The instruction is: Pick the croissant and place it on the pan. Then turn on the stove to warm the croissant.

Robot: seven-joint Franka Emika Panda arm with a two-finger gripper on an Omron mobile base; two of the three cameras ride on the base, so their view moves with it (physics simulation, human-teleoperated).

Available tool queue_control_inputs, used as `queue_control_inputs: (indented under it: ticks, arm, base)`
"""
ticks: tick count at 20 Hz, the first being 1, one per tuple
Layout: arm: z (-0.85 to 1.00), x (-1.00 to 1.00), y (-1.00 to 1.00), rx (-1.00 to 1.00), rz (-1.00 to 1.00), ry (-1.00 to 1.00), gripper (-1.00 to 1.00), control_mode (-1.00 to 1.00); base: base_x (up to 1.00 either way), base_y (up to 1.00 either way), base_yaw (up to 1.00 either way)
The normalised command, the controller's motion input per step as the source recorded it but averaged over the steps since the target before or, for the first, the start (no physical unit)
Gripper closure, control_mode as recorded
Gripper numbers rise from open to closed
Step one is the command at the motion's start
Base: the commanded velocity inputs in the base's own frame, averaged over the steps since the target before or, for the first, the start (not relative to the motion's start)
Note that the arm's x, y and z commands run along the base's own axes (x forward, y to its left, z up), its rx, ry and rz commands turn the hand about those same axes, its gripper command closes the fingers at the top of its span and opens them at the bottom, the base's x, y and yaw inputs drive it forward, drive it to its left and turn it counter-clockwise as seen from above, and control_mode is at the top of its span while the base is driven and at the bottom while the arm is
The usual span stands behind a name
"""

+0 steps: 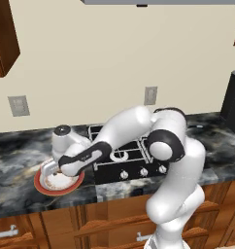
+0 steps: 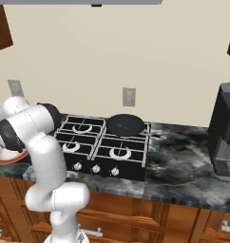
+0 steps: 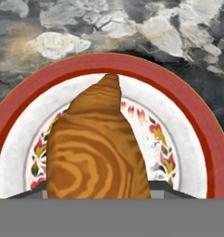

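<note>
The croissant (image 3: 95,152), golden-brown and striped, lies on a red-rimmed patterned plate (image 3: 188,106) and stands large in the hand view, between the two dark fingertips (image 3: 167,189). My gripper (image 3: 97,192) is shut on the croissant. In the left base view my hand reaches down over the plate (image 1: 41,185), left of the stove (image 1: 134,155), with the gripper (image 1: 51,168) at the plate's surface. The dark round pan (image 2: 125,124) sits on the stove's (image 2: 102,142) back right burner. Silver knobs (image 2: 96,168) line the stove's front edge.
The plate (image 2: 7,156) rests on the marbled counter (image 1: 12,155) near its front edge. A dark appliance (image 2: 226,133) stands at the far right of the counter. Wooden cabinets hang at the upper left, and drawers run below the counter.
</note>
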Motion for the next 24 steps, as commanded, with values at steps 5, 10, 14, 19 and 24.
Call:
queue_control_inputs:
  ticks: [5,10,14,19,24]
  arm:
    - [0.5,0.0,-0.22,0.0,0.0,0.0,1.0,-1.0]
    - [0.61,0.0,-0.25,0.0,0.0,0.0,1.0,-1.0]
    - [0.66,0.0,-0.23,0.0,0.0,0.0,1.0,-1.0]
    - [0.52,0.0,-0.27,0.0,0.0,0.0,1.0,-1.0]
    - [0.42,0.0,-0.38,0.0,0.0,0.0,1.0,-1.0]
  base:
    - [0.0,0.0,0.0]
    - [0.0,0.0,0.0]
    - [0.0,0.0,0.0]
    - [0.0,0.0,0.0]
    - [0.0,0.0,0.0]
